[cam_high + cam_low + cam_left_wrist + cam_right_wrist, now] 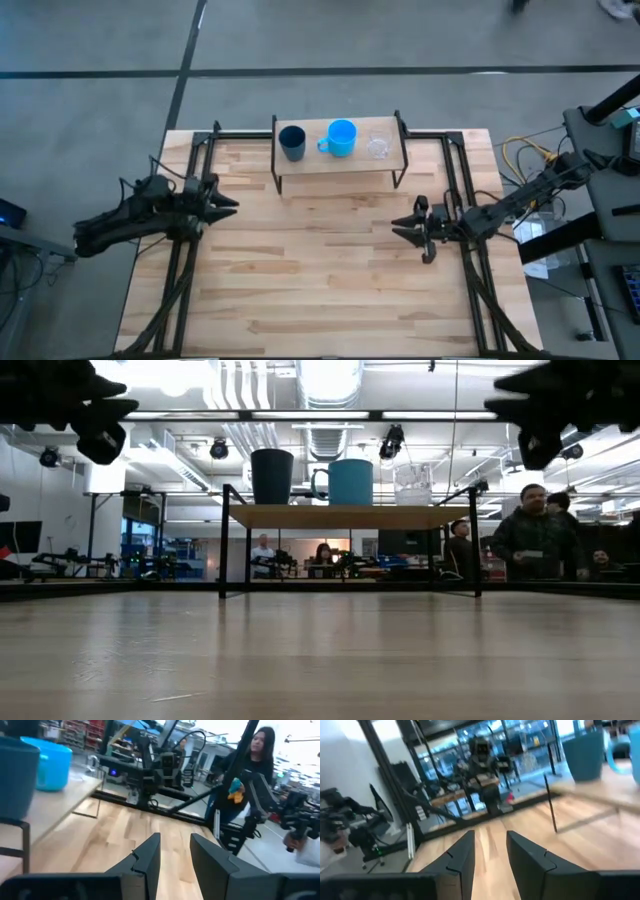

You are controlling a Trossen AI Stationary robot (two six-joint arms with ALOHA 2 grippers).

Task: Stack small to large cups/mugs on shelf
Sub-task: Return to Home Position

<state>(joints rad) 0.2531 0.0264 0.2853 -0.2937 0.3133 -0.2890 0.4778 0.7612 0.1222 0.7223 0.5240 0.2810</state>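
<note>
While far from grippers (234, 206) (395, 226), cups (342, 137) on shelf (318, 161)

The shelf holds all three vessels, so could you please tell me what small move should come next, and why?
Probably just settle both arms at rest: navy cup, blue mug and clear glass stand on the shelf; the left gripper and right gripper are open and empty.

A row of three, upright, on the light-wood shelf (340, 163).
In order: dark navy cup (292, 142), bright blue mug (341, 137) with handle toward it, clear glass (378, 146); shelf at the desk (330, 270) far edge.
</note>
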